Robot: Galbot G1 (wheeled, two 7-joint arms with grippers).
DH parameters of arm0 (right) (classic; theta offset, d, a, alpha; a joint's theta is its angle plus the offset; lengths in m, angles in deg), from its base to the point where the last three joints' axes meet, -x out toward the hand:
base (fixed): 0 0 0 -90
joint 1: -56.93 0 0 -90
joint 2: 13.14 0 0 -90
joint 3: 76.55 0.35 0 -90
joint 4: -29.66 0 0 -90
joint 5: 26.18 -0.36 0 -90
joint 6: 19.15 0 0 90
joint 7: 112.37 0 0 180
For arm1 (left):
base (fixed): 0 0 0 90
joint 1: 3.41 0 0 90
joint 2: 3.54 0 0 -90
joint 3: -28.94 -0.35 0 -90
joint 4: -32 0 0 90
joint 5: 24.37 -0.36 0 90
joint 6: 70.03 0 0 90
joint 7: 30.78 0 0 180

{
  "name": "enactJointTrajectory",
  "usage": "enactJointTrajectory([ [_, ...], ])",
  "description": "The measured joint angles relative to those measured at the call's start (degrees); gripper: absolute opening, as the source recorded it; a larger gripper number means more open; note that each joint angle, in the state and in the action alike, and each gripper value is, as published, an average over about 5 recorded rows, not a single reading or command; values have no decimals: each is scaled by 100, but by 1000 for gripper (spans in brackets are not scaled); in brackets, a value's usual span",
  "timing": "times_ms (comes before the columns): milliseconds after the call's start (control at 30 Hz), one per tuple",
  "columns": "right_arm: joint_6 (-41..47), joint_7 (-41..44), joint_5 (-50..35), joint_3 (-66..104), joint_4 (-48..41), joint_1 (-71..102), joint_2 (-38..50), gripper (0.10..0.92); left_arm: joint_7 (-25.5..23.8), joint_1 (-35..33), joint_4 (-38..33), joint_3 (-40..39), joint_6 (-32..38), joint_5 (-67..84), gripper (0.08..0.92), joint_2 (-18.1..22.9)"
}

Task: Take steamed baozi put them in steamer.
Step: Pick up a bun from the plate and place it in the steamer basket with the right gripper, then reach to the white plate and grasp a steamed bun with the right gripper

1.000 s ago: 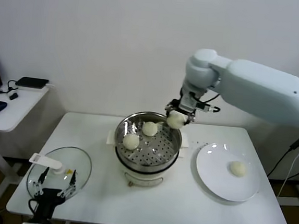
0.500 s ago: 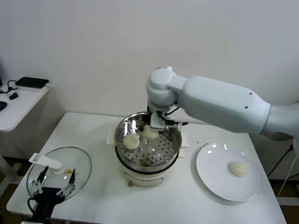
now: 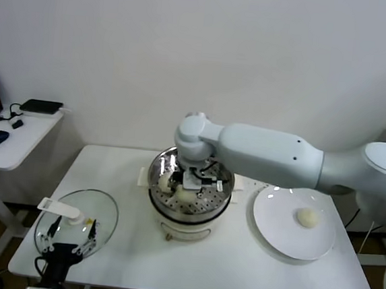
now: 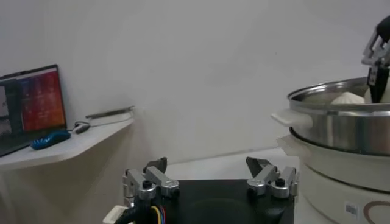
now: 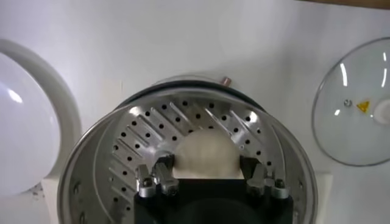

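The steamer [image 3: 224, 186] stands at the table's middle. My right gripper [image 3: 189, 186] reaches down inside it and is shut on a baozi [image 3: 184, 196], held low over the perforated floor [image 5: 140, 134]. In the right wrist view that bun [image 5: 205, 152] sits between the fingers [image 5: 163, 171]. A second baozi [image 3: 165, 180] lies in the pot to the left of it. Another baozi [image 3: 307, 217] lies on the white plate [image 3: 280, 230]. My arm hides the back of the pot. My left gripper [image 3: 69, 242] is open and empty, parked at the front left edge.
A round glass lid [image 3: 103, 207] with a white handle lies at the table's front left, just ahead of the left gripper. The plate is to the right of the steamer. A side desk [image 3: 18, 136] with a mouse stands at far left.
My right arm has swung left over the steamer and gone down into it with the baozi. The left arm has not moved.
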Motion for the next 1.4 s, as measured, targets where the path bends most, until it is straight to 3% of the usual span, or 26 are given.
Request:
enactJointTrajectory([
  [567, -115, 16, 152, 0, -40, 243, -72, 706, -13, 35, 25, 3, -14, -16, 823, -11],
  [833, -156, 17, 166, 31, -80, 289, -88, 816, -11, 48, 28, 3, -22, -25, 823, -11],
  [1000, -189, 28, 122, 79, -95, 278, -76, 822, -7, 64, 28, 1, -38, -31, 823, -11],
  [1400, -7, 158, -650, -20, -257, -307, 181, 823, -7, 79, -12, -28, -79, -69, 823, -11],
])
